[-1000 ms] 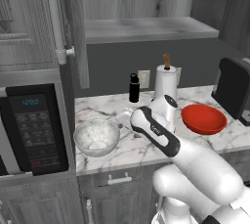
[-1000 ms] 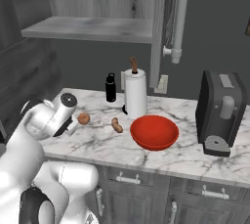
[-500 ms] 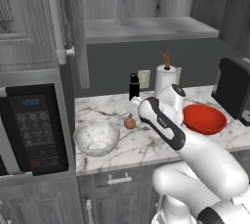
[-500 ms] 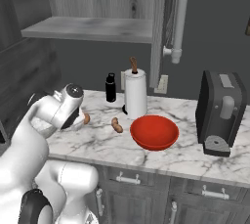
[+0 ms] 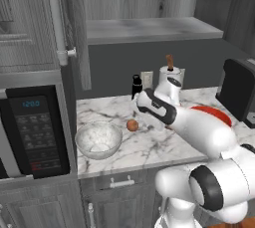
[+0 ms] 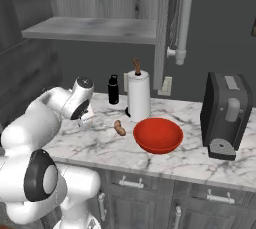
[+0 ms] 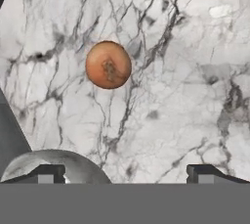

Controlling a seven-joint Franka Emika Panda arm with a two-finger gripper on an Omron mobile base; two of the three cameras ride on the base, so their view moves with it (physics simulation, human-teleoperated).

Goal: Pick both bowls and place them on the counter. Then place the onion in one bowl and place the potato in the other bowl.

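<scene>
The two-finger gripper (image 7: 125, 171) on the white arm has its jaws spread wide apart, with nothing between them and nothing touched; in the hand view the two dark fingertips (image 7: 46, 173) stand far from each other above bare stone.

Below them runs the white marble bench (image 5: 149, 145) with grey veins. A black microwave (image 5: 32, 130) sits at its left end and a dark coffee machine (image 6: 227, 115) at its right, with a white paper towel roll (image 6: 139, 95) and a small black bottle (image 6: 113, 89) against the grey back wall, under a plain grey shelf (image 5: 149, 29).

The small round orange-brown onion (image 7: 108, 65) lies on the bench ahead of the jaws, a little toward the left fingertip and apart from both. The deep marble-patterned white-grey bowl (image 5: 98, 140) stands just beside it. The lumpy elongated brown potato (image 6: 119, 128) lies near the wide glossy red bowl (image 6: 158, 135).
</scene>
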